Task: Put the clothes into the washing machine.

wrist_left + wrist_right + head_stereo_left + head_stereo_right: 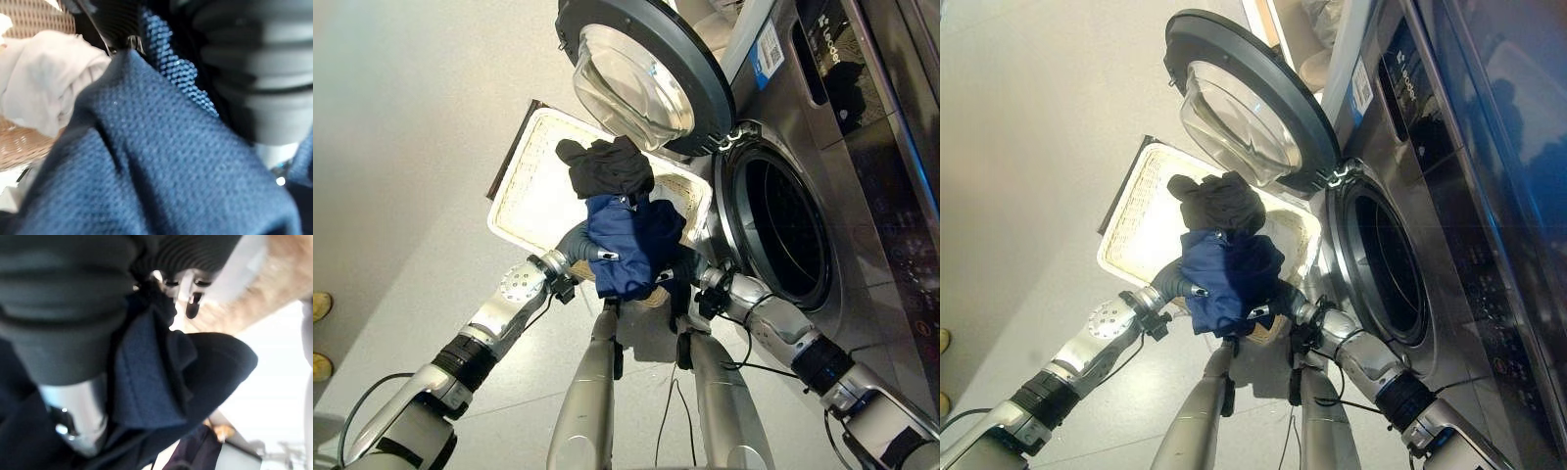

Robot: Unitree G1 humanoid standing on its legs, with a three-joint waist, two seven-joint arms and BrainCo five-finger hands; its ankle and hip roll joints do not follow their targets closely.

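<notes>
Navy blue garment (631,245) is up between both hands over the wicker laundry basket (533,191), black garment (607,166) heaped above it. Left hand (579,245) and right hand (690,279) are buried in cloth, fingers impossible to read. Washing machine (862,196) door (646,69) open alongside.

Place: laundry area, prob. home.
Evidence: front-load washing machine (822,147), steel-grey, w/ round door (646,73) swung open.
Also: wicker laundry basket (533,191) on pale smooth floor (401,127), clothes (622,220) above it.
</notes>
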